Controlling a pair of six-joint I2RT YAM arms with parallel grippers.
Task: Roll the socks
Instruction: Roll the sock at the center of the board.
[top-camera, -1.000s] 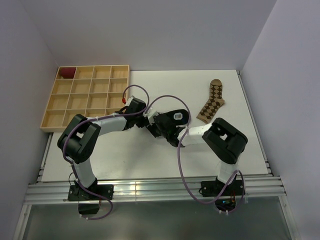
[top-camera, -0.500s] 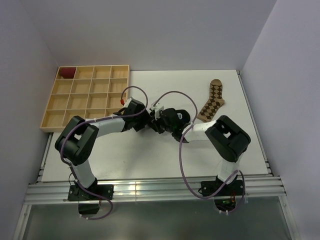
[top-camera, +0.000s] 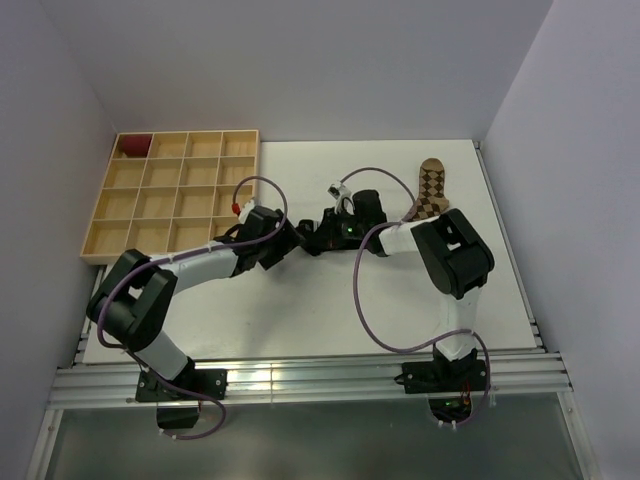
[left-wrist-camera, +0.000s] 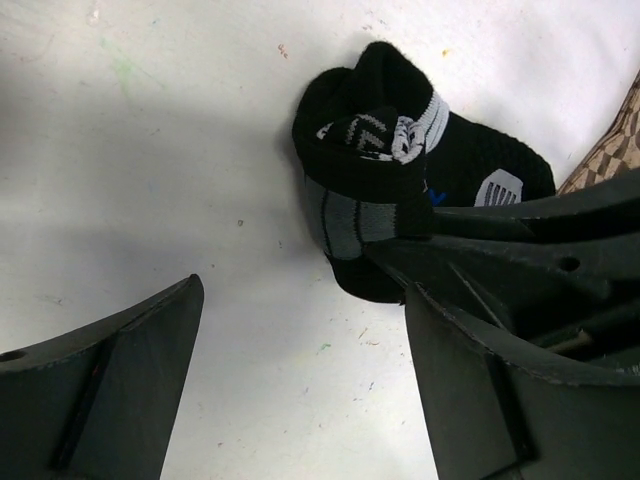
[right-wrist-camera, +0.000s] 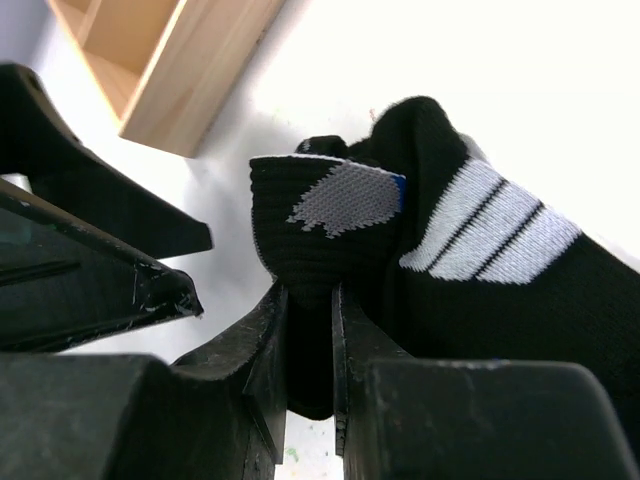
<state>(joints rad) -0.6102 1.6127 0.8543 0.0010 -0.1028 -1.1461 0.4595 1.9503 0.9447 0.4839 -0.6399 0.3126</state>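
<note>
The black sock (left-wrist-camera: 400, 190), with grey-white and blue patches, lies partly folded on the white table. My right gripper (right-wrist-camera: 310, 330) is shut on a fold of this black sock (right-wrist-camera: 450, 250), its two fingers pinching the dark fabric. My left gripper (left-wrist-camera: 300, 400) stands open just left of the sock, with only bare table between its fingers. In the top view the left gripper (top-camera: 290, 243) and right gripper (top-camera: 318, 240) nearly meet at mid-table. The tan argyle sock (top-camera: 430, 190) lies flat at the back right, and its edge (left-wrist-camera: 615, 140) shows in the left wrist view.
A wooden compartment tray (top-camera: 92, 225) sits at the back left, with a small dark red bundle (top-camera: 133, 146) in its far-left corner cell. The tray's corner (right-wrist-camera: 170, 60) is close to the grippers. Both arms' cables loop above the table's middle.
My left gripper has opened and drawn back to the left off the black sock. My right gripper has closed on the sock's fold and swung toward the far side of the table.
</note>
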